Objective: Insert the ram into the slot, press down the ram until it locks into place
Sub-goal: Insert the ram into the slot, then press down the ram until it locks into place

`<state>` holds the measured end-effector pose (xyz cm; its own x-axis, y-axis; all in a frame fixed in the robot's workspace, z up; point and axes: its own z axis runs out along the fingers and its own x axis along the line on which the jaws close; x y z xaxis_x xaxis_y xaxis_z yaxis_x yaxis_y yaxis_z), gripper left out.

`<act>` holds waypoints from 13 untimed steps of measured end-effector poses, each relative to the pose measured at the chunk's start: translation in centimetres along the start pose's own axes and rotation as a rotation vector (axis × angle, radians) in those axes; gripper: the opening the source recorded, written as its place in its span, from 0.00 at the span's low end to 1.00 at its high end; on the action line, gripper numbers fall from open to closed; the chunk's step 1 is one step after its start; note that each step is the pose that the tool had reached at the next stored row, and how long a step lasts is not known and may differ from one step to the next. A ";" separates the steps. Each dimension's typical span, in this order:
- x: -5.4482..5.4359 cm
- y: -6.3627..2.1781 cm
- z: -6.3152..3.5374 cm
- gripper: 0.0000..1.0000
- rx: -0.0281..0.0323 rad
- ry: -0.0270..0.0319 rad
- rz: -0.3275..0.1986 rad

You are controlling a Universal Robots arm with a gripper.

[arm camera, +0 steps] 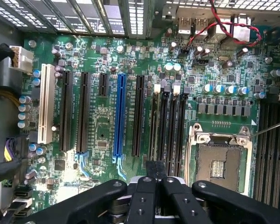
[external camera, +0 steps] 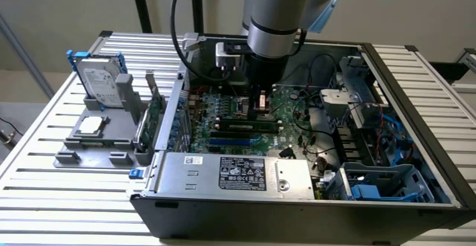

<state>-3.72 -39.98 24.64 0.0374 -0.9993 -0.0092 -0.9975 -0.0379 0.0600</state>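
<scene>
The ram [external camera: 249, 126] is a long thin green stick with dark chips. It lies along a black memory socket on the motherboard [external camera: 215, 137] inside the open computer case. My gripper [external camera: 260, 111] hangs just above and behind the stick, near its middle. In the wrist view the gripper [arm camera: 155, 169] is shut, its two black fingers [arm camera: 149, 179] pressed together with nothing between them. Their tips sit over one end of the row of black memory sockets [arm camera: 169, 126]. I cannot tell whether the tips touch the ram.
A bare CPU socket [arm camera: 219, 161] lies beside the memory sockets, and a blue slot [arm camera: 119, 116] on their other side. The case holds a power supply [external camera: 231, 173] and a blue drive cage [external camera: 379, 184]. Outside, a grey fixture [external camera: 97, 140] carries a hard drive [external camera: 100, 81] and an upright expansion card [external camera: 153, 117].
</scene>
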 end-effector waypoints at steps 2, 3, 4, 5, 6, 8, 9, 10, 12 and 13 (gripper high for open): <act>0.0 0.02 0.00 0.11 0.0000 0.0001 0.000; 0.0 0.03 0.00 0.11 0.0000 0.0001 0.000; 0.0 0.05 0.00 0.11 -0.0001 0.0002 0.000; 0.0 0.05 0.00 0.11 0.0000 0.0001 0.000; 0.0 0.06 0.00 0.11 -0.0001 0.0001 0.000; 0.0 0.07 0.00 0.11 -0.0001 0.0001 0.000; 0.0 0.07 0.00 0.11 0.0000 0.0001 0.000; 0.0 0.08 0.00 0.11 -0.0001 0.0001 0.000; 0.0 0.08 0.00 0.11 0.0000 0.0001 0.000; 0.0 0.08 0.00 0.11 -0.0001 0.0002 0.000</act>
<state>-3.80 -39.99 24.64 0.0373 -0.9993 -0.0090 -0.9975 -0.0378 0.0601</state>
